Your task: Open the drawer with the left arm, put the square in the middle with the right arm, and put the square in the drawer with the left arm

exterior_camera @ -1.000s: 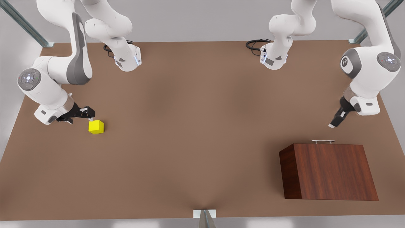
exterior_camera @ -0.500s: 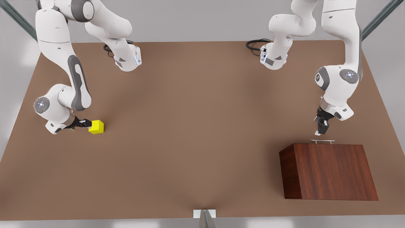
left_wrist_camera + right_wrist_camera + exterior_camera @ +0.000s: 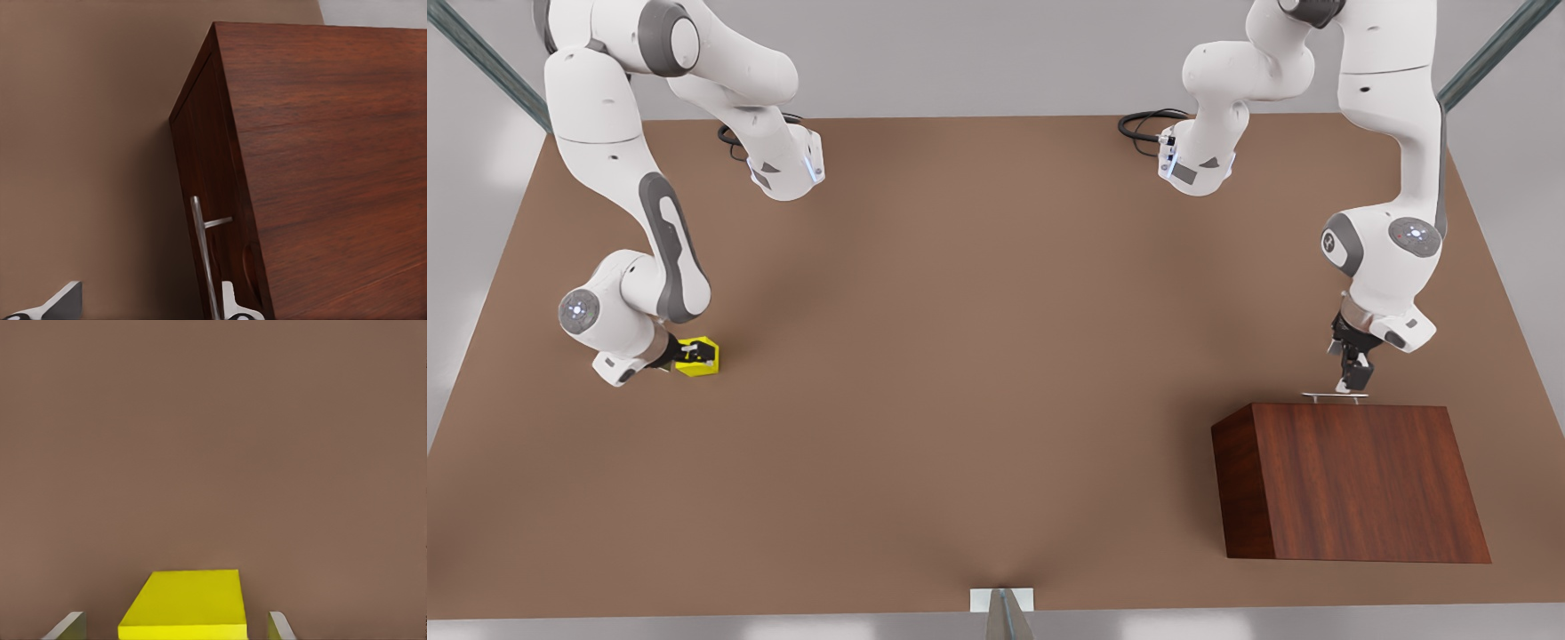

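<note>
The yellow square (image 3: 696, 356) lies on the brown table at the front view's left. My right gripper (image 3: 691, 356) is low over it, open, with a finger (image 3: 67, 627) on either side of the square (image 3: 187, 603) and a gap at each side. At the front view's right stands the wooden cabinet (image 3: 1360, 480); its drawer front (image 3: 207, 167) is closed flush. My left gripper (image 3: 1352, 384) stands open at the silver handle (image 3: 1334, 396). The handle bar (image 3: 202, 253) sits between its fingertips (image 3: 63, 300), close to one of them.
Both arm bases (image 3: 787, 169) stand at the table's far edge, with a black cable loop (image 3: 1143, 124) beside the one at the front view's right. The middle of the tabletop (image 3: 978, 356) is bare brown surface. A small white bracket (image 3: 1001, 600) sits at the near edge.
Both arms have come down. The right gripper moved over the square and now straddles it. The left gripper swung in and dropped to the drawer handle. Square and cabinet stayed put.
</note>
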### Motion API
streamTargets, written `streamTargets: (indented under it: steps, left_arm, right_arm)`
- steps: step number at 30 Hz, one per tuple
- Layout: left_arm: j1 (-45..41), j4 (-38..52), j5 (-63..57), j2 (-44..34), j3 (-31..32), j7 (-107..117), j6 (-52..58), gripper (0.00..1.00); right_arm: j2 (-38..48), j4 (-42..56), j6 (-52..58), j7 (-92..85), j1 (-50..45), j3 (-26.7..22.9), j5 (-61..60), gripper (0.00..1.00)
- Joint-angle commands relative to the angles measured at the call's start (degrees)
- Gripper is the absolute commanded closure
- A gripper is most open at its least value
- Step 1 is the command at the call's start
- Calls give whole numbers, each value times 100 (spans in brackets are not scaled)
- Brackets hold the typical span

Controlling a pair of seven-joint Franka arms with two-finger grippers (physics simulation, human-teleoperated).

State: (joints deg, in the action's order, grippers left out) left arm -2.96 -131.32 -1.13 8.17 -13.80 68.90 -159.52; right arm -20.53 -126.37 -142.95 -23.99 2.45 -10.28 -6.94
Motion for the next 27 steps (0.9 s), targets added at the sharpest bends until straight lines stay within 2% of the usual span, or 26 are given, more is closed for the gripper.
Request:
streamTargets:
  steps: [1,8,10,15,16,23,25,27]
  left_arm:
    - [-3,1,-2,1,0,-8,0,0]
    - [-3,142,7,317,0,0,-132,0]
    - [-3,186,7,414,0,0,-132,0]
    - [-3,186,7,510,0,-8,-123,0]
    - [-3,186,7,510,0,-8,-79,0]
    - [-11,142,-2,405,8,-26,255,0]
    - [-11,115,-2,282,0,-35,492,0]
    - [-11,107,-19,247,0,-52,554,0]
  right_arm:
    - [-4,-2,-22,-10,1,0,0,0]
    - [-232,-55,-163,-133,-8,0,-18,0]
    - [-355,-81,-312,-133,-8,0,-26,5]
    - [-364,-72,-321,-133,-16,26,-26,38]
    - [-373,-72,-312,-133,-8,26,-26,40]
    - [-241,-55,-251,-124,-8,131,-26,39]
    - [5,-46,-31,297,-16,404,-26,39]
    - [242,-2,180,1334,-25,878,-35,39]
